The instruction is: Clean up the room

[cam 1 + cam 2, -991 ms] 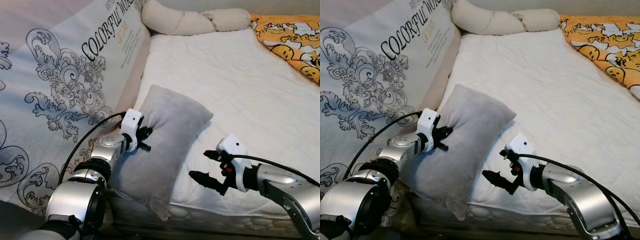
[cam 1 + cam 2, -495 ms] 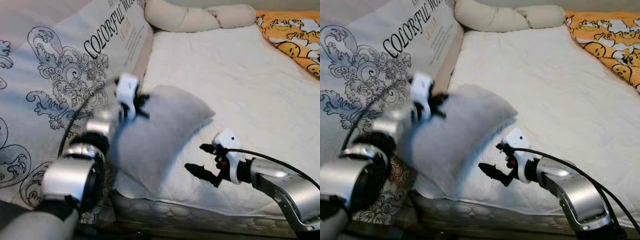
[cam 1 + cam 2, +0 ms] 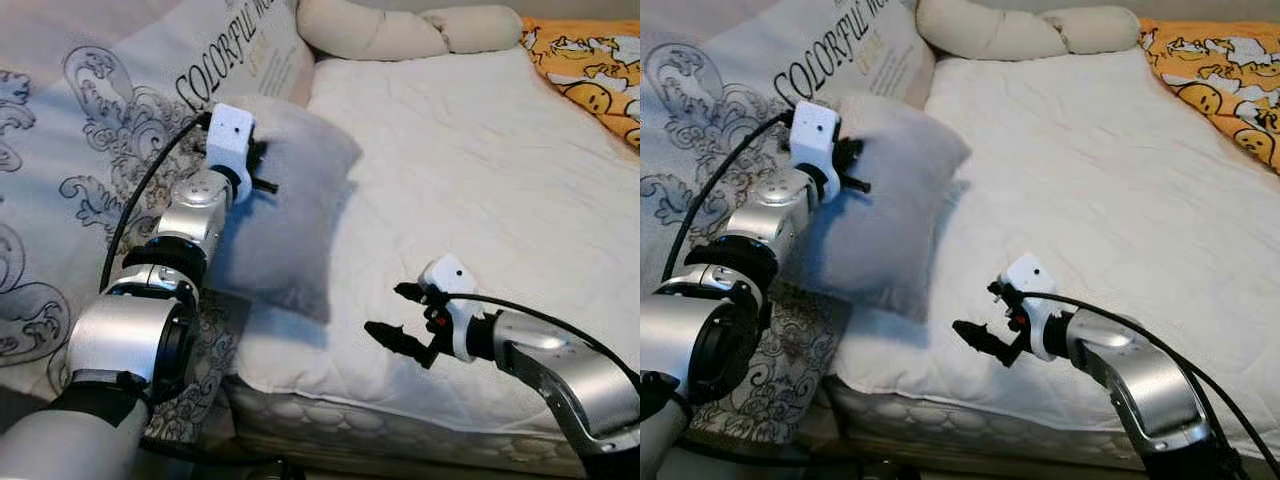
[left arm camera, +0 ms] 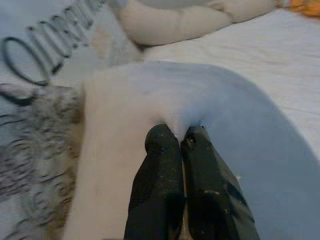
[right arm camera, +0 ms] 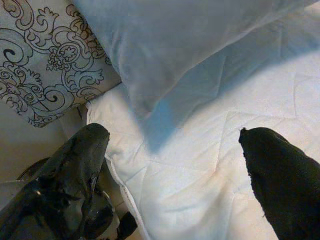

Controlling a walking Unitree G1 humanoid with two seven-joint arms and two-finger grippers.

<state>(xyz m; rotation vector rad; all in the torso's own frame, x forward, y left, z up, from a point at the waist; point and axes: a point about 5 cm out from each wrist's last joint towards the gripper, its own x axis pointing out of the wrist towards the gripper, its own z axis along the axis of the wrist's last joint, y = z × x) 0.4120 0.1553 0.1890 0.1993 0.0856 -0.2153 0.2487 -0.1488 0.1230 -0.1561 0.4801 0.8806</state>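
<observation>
Nearest the camera, the right gripper (image 3: 398,318) hovered just above the near edge of the white quilted mattress (image 3: 480,180), its two black fingers (image 5: 75,155) spread wide apart with nothing between them. Beyond it, toward the mattress's left edge, the left gripper (image 4: 181,140) had its fingers pressed together, pinching a fold of the soft grey rectangular pillow (image 3: 285,210). The pillow hung lifted and tilted at that left edge, its upper part near the large white cushion printed with black scrollwork and lettering (image 3: 110,130) that leaned alongside the mattress. At the far edge lay a long cream bolster cushion (image 3: 400,30), and at the far right corner an orange blanket patterned with yellow smiling faces (image 3: 590,70).
</observation>
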